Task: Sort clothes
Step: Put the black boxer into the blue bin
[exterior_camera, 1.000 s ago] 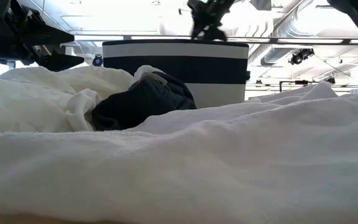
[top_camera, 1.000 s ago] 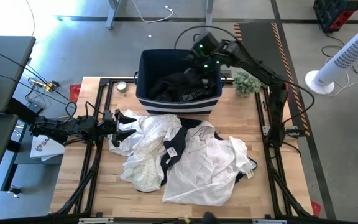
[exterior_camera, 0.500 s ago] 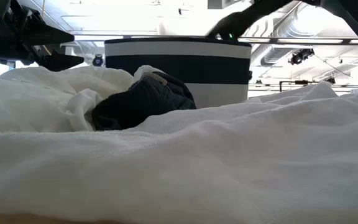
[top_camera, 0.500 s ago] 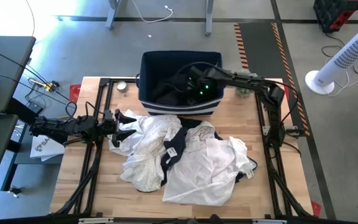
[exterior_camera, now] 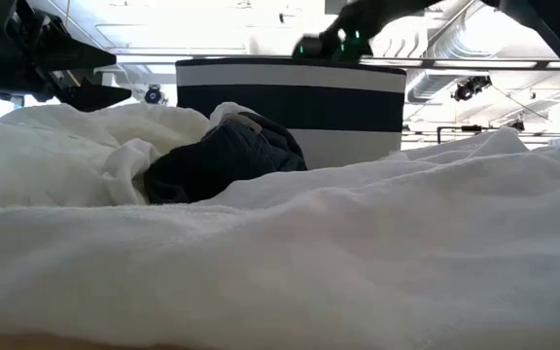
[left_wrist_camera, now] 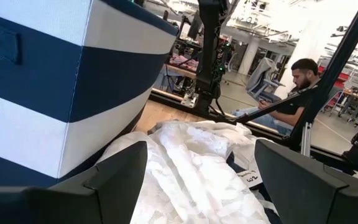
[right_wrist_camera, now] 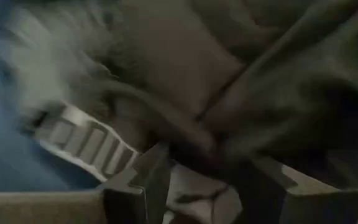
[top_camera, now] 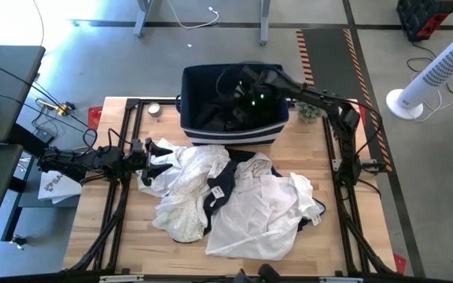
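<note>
Clothes (top_camera: 234, 200) lie heaped across the middle of the wooden counter (top_camera: 132, 244), mostly white and cream, with a dark garment (exterior_camera: 224, 156) threaded through the pile from its middle to its 3 o'clock side. In the low view a white fabric fold fills the foreground and the dark garment sits bunched behind it. A small white tag shows on the dark fabric in the left wrist view, but its writing is too small to read.

At the pile's 9 o'clock edge the left pincer (top_camera: 157, 156) hovers well above the white cloth; its two fingers (left_wrist_camera: 114, 180) stand wide apart with nothing between them, the cloth lying in front of them.

Beyond the pile, at 12 o'clock, stands the navy bin (top_camera: 191, 79) with white stripes. The right pincer (top_camera: 238, 102) reaches down inside it among dark clothing (top_camera: 211, 116); its fingers (right_wrist_camera: 145, 180) are spread narrowly and sit against dark folded fabric, with a pale ribbed patch beside them. Whether they grip the cloth cannot be told.

Farther back, a seated person (left_wrist_camera: 284, 106) shows in the room beyond the counter.
</note>
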`<state>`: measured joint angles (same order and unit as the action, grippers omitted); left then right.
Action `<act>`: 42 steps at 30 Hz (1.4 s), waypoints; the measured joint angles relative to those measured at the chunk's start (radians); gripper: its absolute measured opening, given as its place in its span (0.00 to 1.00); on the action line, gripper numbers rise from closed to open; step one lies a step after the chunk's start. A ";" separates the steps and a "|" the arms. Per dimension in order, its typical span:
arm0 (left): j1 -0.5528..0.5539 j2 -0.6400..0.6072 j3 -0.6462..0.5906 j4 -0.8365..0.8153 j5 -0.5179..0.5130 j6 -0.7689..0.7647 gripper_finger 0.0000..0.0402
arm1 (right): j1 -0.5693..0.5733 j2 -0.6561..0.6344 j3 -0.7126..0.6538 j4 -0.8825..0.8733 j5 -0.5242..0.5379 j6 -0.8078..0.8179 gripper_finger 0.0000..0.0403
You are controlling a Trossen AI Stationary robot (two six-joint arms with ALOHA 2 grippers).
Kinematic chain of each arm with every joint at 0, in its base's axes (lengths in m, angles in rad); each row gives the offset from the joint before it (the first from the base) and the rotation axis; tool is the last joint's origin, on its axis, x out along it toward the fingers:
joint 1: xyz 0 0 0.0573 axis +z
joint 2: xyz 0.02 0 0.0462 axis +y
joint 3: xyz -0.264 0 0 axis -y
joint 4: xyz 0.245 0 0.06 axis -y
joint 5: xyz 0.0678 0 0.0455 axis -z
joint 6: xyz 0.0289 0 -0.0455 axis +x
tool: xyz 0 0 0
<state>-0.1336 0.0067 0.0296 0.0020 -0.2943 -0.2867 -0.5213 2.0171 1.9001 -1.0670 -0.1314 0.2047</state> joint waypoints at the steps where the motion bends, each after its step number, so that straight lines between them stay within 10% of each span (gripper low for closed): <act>1: 0.000 0.000 0.000 0.000 0.000 0.000 0.74 | 0.003 0.000 0.047 -0.028 0.010 0.000 0.39; 12: 0.000 0.000 0.000 0.000 0.001 0.000 0.74 | 0.037 -0.003 0.199 -0.297 0.367 0.191 0.39; 25: 0.000 0.000 0.000 0.000 0.004 -0.052 0.74 | 0.037 -0.002 -0.320 0.240 0.179 0.336 0.39; 42: 0.000 0.000 0.000 0.000 0.004 -0.053 0.74 | -0.024 -0.026 -0.170 0.364 0.011 0.395 0.39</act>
<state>-0.1336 0.0063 0.0296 0.0017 -0.2905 -0.3393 -0.5452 1.9912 1.7298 -0.7029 -0.1201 0.5995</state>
